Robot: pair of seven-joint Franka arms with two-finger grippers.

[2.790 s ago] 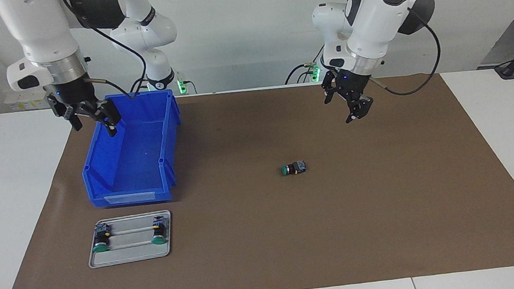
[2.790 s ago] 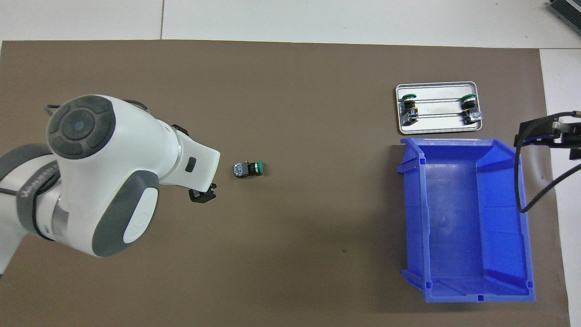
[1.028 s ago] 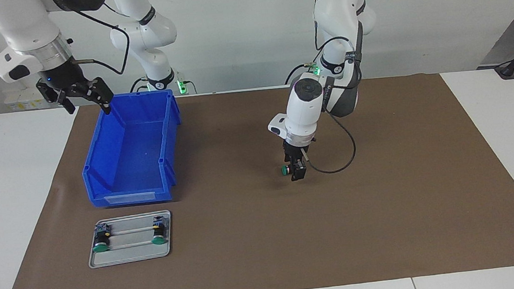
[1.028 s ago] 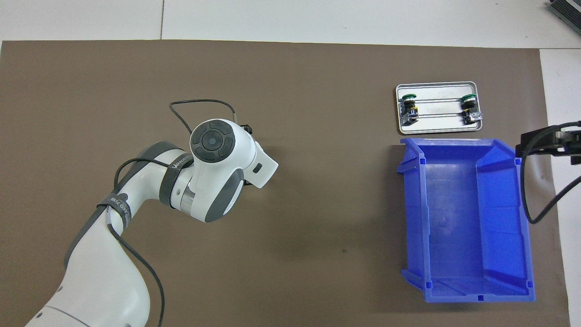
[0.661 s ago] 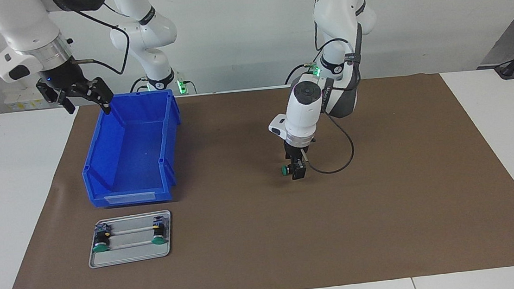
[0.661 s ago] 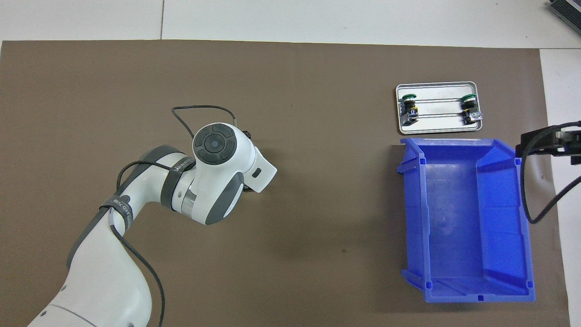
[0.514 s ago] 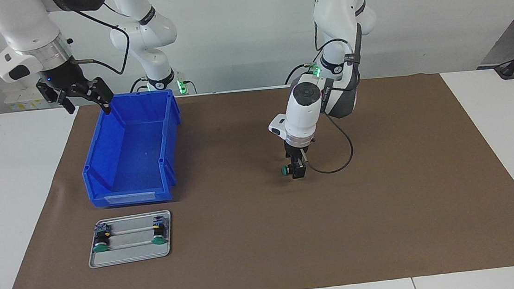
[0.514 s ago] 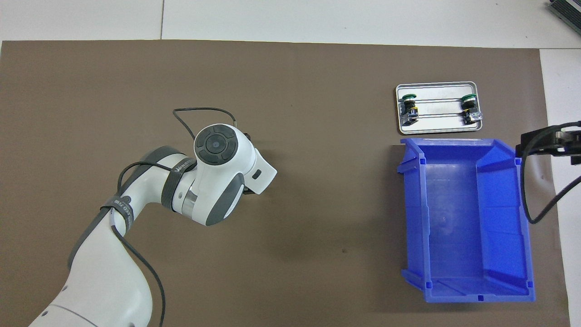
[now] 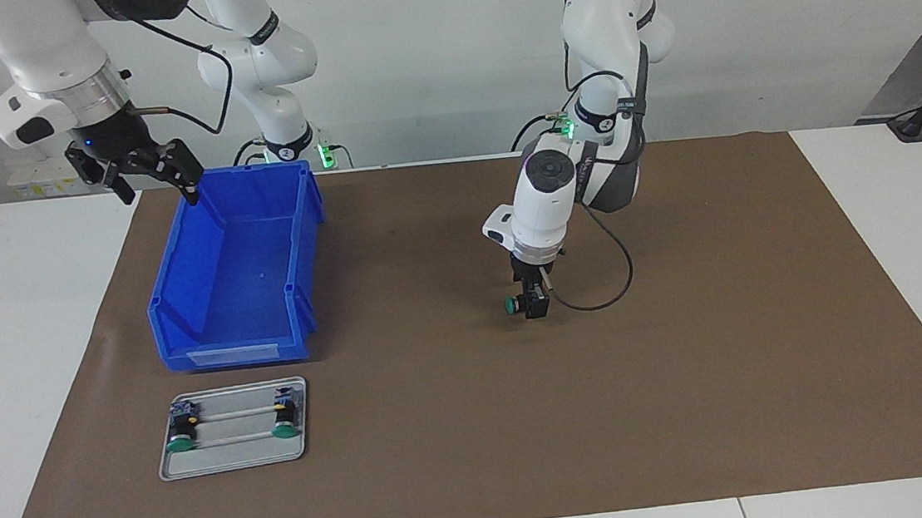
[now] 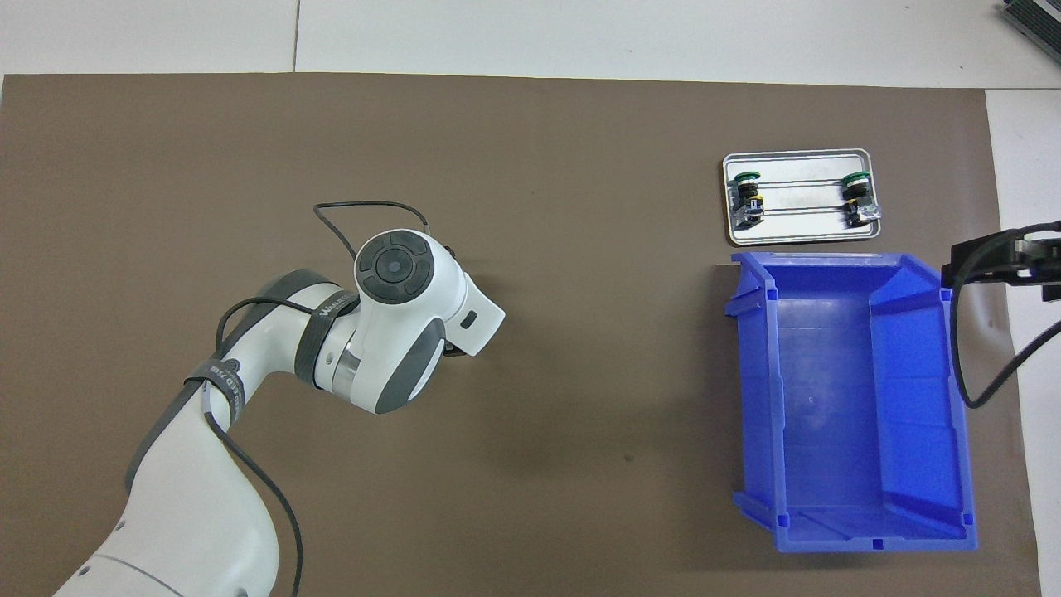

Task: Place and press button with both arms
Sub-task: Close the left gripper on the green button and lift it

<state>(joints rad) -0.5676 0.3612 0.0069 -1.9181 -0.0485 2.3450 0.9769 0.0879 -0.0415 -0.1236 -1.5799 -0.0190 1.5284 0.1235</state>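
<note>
While the left gripper (image 9: 534,306) straddles the button (image 9: 515,305) lying mid-counter, fingers seemingly closed on it, a shallow grip could let it roll free; the right gripper (image 9: 149,171) waits wide over the blue bin (image 9: 182,317).

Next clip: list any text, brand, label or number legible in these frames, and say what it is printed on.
White lettering on the left arm's black cable strap: too small to read.
Lettering on the dark band near its wrist: too blurred to read.
Blue bin, metal tray, buttons: no text visible.
</note>
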